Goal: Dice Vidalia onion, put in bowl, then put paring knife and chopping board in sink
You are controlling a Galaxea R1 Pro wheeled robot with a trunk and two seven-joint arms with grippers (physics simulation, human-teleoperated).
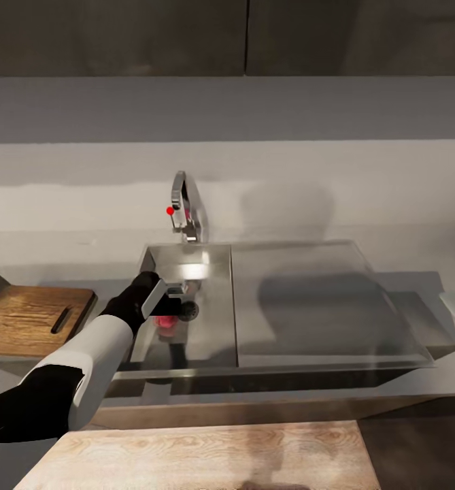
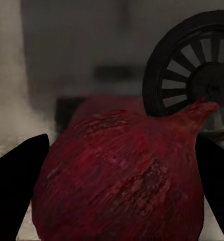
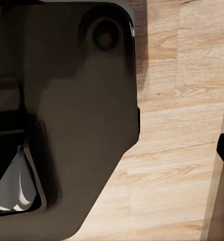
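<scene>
In the head view the left gripper reaches down into the sink, just beside the drain, over a small reddish shape near the basin's left side. The left wrist view shows this as the onion, dark red, between two black fingers standing apart on either side; contact cannot be told. The chopping board lies at the desk's left edge. The right wrist view shows wooden floor; whether the right fingers are apart cannot be told.
</scene>
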